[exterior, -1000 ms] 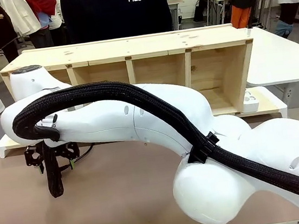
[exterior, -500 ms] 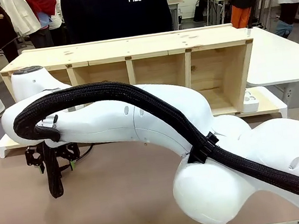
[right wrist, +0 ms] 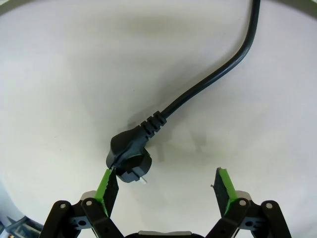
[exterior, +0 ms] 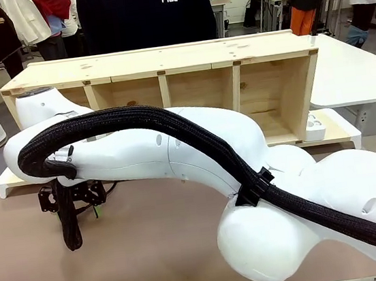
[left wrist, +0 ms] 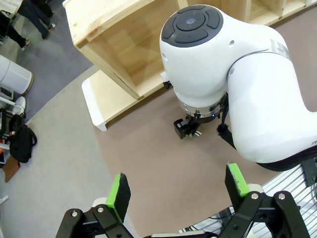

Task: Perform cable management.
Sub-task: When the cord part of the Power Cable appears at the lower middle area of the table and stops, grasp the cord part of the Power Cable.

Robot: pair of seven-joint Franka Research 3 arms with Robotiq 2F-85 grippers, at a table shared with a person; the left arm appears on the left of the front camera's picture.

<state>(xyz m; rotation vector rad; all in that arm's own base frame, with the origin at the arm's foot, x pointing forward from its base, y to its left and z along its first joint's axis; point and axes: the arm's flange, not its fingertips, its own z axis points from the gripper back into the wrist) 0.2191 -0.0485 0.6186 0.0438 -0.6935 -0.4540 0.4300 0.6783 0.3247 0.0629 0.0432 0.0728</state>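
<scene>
The cable (right wrist: pixel 208 82), a thin black cord, curves down from the top right of the right wrist view and ends in a round black plug (right wrist: pixel 130 157) lying flat on the brown tabletop. My right gripper (right wrist: pixel 166 191) is open just above it. The plug sits close against the left green pad (right wrist: pixel 107 184), and the gap to the other pad holds nothing. In the front view the right gripper (exterior: pixel 71 196) hangs low at the table's left, under its white arm. My left gripper (left wrist: pixel 177 186) is open and high above the table, looking down on the right gripper (left wrist: pixel 187 129).
A long wooden shelf (exterior: pixel 165 68) lies on its side on a white base across the back of the table, its compartments facing me. A person in a black top (exterior: pixel 144 9) stands behind it. The right arm's thick braided sleeve (exterior: pixel 172 125) loops across the middle.
The right gripper has shifted slightly to the right over the table. Nothing has been gripped or let go.
</scene>
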